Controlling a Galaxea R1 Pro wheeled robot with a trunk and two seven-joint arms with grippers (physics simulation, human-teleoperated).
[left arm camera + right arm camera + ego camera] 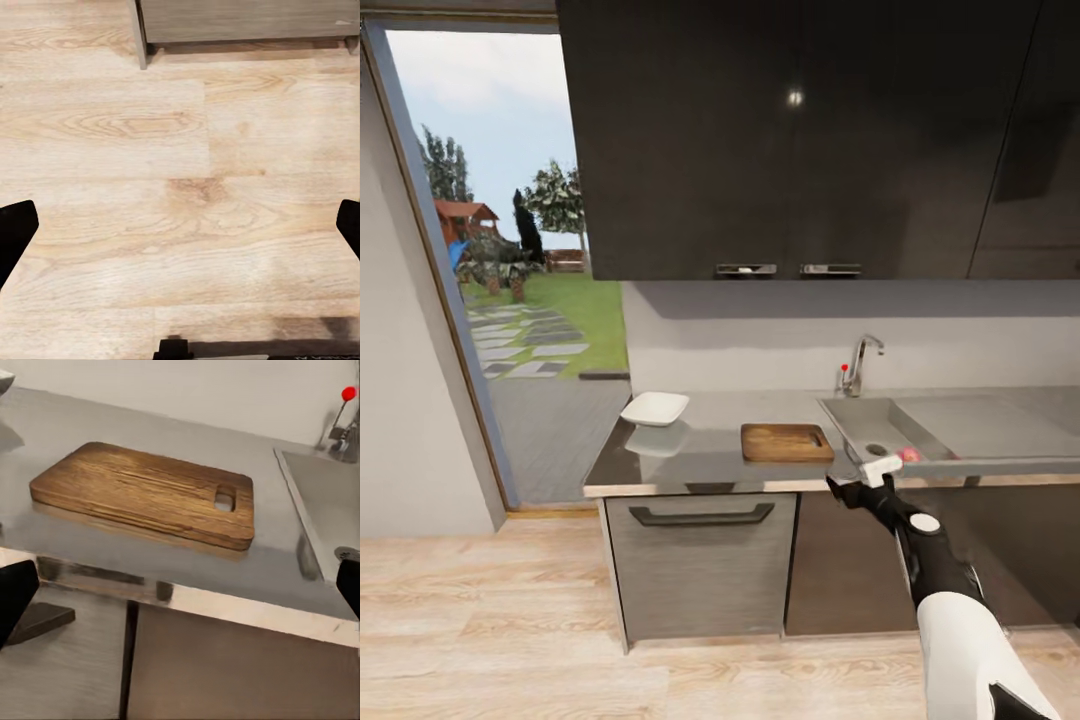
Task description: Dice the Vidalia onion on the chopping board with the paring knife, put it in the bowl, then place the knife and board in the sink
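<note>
Head view: board [787,442] lies flat on the countertop [710,465] at frame centre, slot toward the sink [950,430]; white bowl [655,408] sits left of it, well apart; a pinkish object [909,455], too small to identify, rests in the basin by the drain; right gripper [857,487] hovers at the counter's front edge, just right of the board, fingers spread wide; left gripper [180,225] points at the wooden floor [180,150], fingers likewise apart.
</note>
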